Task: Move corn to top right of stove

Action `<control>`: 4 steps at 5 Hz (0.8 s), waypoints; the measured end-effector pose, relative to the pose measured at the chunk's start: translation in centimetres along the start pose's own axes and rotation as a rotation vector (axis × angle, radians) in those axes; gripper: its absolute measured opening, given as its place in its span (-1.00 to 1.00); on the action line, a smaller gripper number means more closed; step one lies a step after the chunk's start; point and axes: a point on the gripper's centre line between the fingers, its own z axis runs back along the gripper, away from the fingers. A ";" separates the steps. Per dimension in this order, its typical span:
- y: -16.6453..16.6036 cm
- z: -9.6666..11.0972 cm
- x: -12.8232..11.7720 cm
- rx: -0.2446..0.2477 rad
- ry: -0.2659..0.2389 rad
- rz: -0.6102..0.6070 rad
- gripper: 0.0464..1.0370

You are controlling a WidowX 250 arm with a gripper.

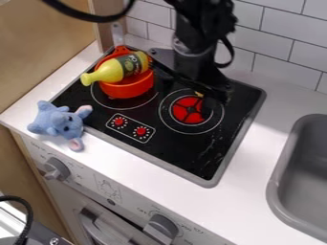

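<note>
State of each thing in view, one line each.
Bottle: on its side, across pot.
Pot: upright, lidless, on left burner.
Plush elephant: on counter, beside stove.
Gripper: low over stove's back right.
Yellow bit: at gripper, mostly hidden; can't tell if held.

"What wall do I face across the white countertop [252,196]?"
"I see white tiles [287,43], laid like bricks, with dark joints between them."
"And at the view's edges?"
"I have a light brown wooden panel [41,43] at the upper left, and a grey sink [275,184] set into the counter at the right."
"Below?"
"I see a pale front panel [131,201] with grey knobs [57,169]."
</note>
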 end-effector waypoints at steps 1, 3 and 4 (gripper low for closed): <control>1.2 1.5 -0.8 -0.032 0.018 -0.026 0.93; 6.4 3.4 -2.7 -0.079 0.052 -0.147 0.93; 8.7 3.7 -3.3 -0.091 0.063 -0.214 0.93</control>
